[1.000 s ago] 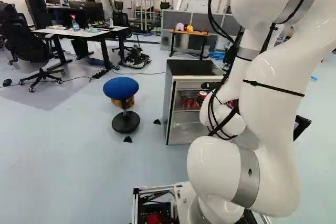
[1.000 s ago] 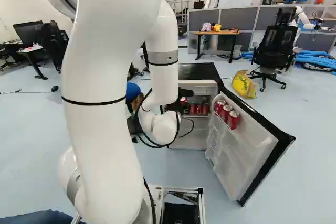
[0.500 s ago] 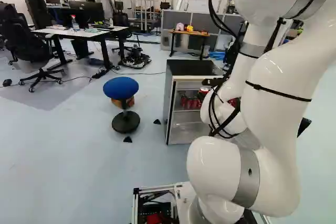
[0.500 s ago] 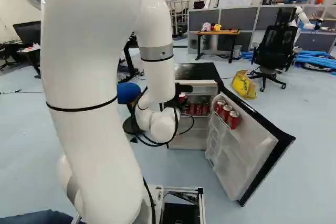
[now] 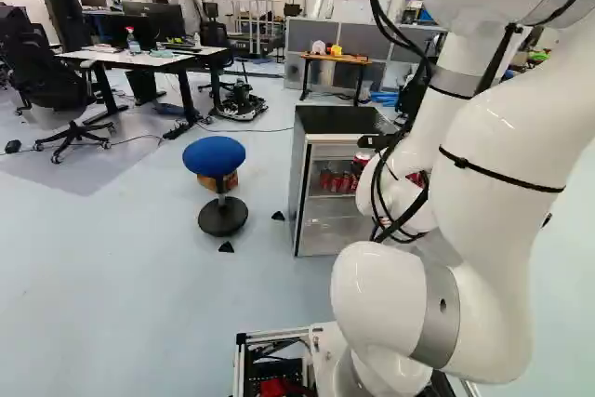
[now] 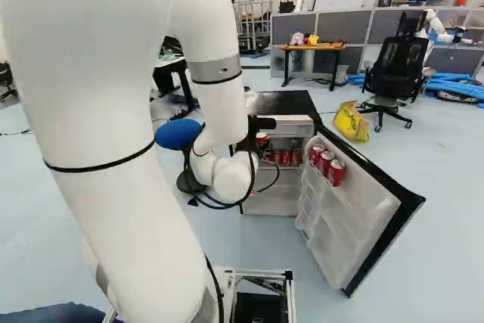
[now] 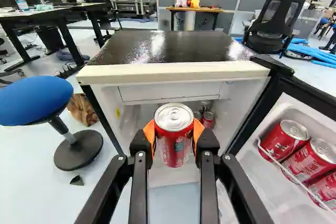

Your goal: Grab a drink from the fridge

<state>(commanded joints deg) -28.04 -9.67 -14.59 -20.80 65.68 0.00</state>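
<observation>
My jaws are clamped on one red can (image 7: 174,142), an orange pad (image 7: 150,130) at each side. Ahead of them, inside the fridge (image 7: 178,72), stand other cans (image 7: 208,119), I think at least two.

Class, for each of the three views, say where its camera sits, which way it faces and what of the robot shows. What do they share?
Left base view: behind the arm, to its left, looking ahead past it; the arm fills the right.
Right base view: behind, to its right, facing ahead; arm at left, open fridge door beyond.
Wrist view: on the wrist, looking along the hand toward the fridge; two fingers grip a can.
All share: fridge, blue stool.
</observation>
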